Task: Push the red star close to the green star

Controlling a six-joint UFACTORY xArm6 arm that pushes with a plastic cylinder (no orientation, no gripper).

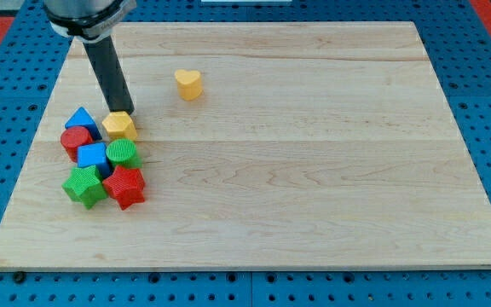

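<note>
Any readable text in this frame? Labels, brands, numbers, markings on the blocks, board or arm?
None readable. The wooden board is bare wood grain, and the blocks carry only ribbed sides, e.g. the red star, green star and yellow heart. The dark rod shows no marking; my tip sits behind the yellow block.

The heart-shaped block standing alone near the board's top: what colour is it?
Yellow; the heart-shaped block shows plainly in the camera view.
</note>
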